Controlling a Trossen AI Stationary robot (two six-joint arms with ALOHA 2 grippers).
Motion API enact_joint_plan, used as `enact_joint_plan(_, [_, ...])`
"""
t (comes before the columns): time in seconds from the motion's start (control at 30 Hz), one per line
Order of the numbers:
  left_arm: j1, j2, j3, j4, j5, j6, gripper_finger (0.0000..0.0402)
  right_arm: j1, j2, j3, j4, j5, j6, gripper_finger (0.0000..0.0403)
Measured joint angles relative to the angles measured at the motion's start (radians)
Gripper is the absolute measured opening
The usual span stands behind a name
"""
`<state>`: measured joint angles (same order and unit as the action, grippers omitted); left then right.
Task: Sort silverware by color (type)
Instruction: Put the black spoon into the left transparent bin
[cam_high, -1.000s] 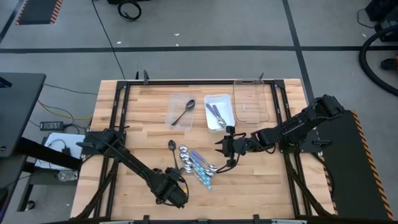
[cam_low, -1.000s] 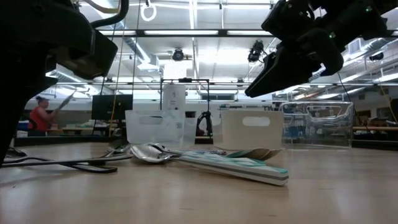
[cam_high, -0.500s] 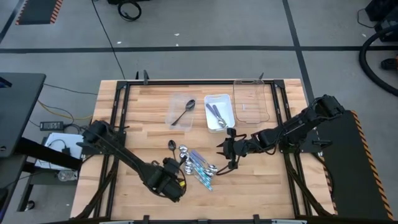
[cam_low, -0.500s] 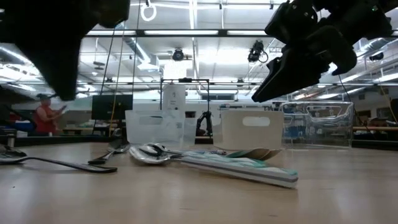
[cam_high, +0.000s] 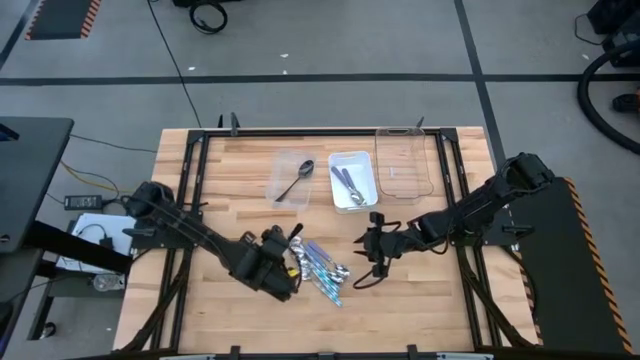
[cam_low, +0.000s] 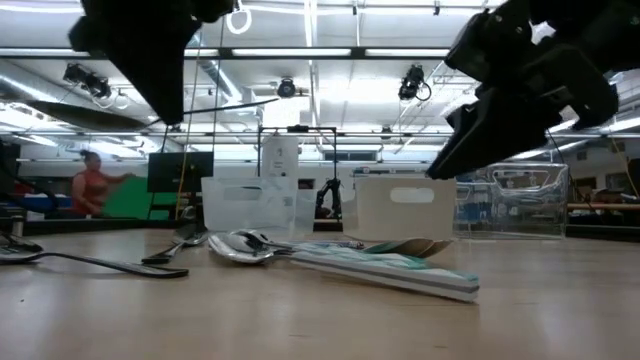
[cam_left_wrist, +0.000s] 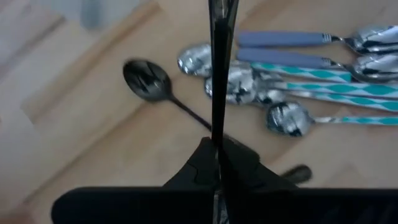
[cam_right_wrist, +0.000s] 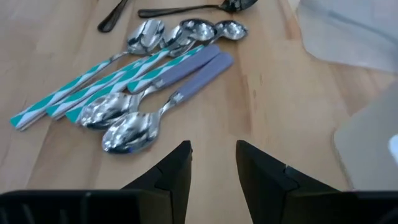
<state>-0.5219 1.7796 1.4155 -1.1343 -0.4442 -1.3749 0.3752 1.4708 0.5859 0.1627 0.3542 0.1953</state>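
- Spoon pile (cam_high: 318, 264) lies on the wooden surface (cam_high: 200, 190) near its centre: teal-patterned and purple handles, shiny bowls.
- 1 dark spoon (cam_left_wrist: 149, 81) lies at 9 o'clock of the pile, bowl just beside the shiny ones.
- Left claw (cam_high: 272, 272), at 9 o'clock of the pile, is clamped on a thin dark utensil (cam_left_wrist: 218, 74), raised off the surface.
- Right claw (cam_right_wrist: 211, 163) hovers at 3 o'clock of the pile, fingers apart, nothing between them.
- Clear tray (cam_high: 292, 179) at 12 o'clock holds 1 dark spoon; white tray (cam_high: 352, 180) beside it holds purple-handled pieces.
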Motion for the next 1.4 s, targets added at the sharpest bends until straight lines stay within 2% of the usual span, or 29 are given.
enact_joint_plan(0.2, [0.063,-0.015,0.0,0.013,-0.013,0.104,0.0014,0.025,0.0,-0.024,0.009,0.023,0.042,0.0136])
enact_joint_plan(0.5, [0.155,-0.05,0.0,0.01,-0.09,0.235,0.0014,0.072,0.0,-0.038,0.04,0.024,0.032,0.0126])
enact_joint_plan(0.8, [0.304,-0.052,0.0,0.021,-0.179,0.446,0.0014,0.113,0.0,-0.038,0.053,0.048,-0.014,0.0123])
enact_joint_plan(0.97, [0.394,-0.052,0.0,0.081,-0.218,0.584,0.0014,0.131,0.0,-0.038,0.053,0.047,-0.034,0.0123])
enact_joint_plan(1.1, [0.481,-0.052,0.0,0.128,-0.185,0.69,0.0014,0.135,0.0,-0.038,0.053,0.047,-0.038,0.0122])
enact_joint_plan(1.4, [0.711,-0.046,0.0,0.231,-0.001,0.868,0.0014,0.134,0.0,-0.038,0.053,0.046,-0.038,0.0121])
